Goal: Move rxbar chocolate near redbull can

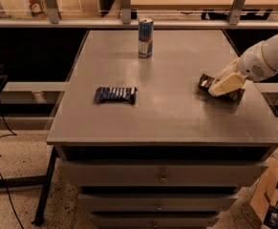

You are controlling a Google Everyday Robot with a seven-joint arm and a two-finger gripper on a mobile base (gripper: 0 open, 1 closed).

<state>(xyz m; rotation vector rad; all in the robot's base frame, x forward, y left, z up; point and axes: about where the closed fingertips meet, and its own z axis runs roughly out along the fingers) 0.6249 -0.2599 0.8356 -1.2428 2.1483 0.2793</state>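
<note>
Now, chocolate bar (205,82): you'll find it held just off the table near its right edge, partly hidden under the gripper.
gripper (226,85): down over the bar's middle; it is clamped.
arm (267,56): enters from the picture's right edge.
can (145,37): upright at the far edge, well apart from the chocolate bar.
blue-wrapped bar (115,95): flat on the left half.

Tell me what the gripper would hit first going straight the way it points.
The gripper, at the right side of the table, points down and left with the dark chocolate bar in its grip, so it would likely meet the table top first.
</note>
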